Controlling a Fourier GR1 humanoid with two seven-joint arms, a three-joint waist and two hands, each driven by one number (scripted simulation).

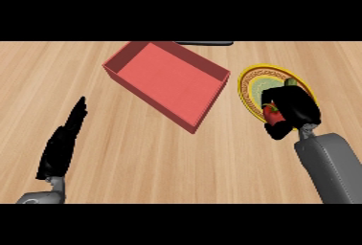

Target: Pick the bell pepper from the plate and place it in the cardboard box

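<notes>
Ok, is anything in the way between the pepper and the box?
Nothing visible. The right hand is curled round the bell pepper at the plate; the box sits open-topped just left of it, only bare counter between. Its near wall is all to clear.

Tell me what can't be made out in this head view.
Head view: bell pepper mostly hidden by the right hand curled round it; only a red patch shows.
Head view: plate partly covered by that hand.
Head view: dark object cut off by the top edge, unidentifiable.
</notes>
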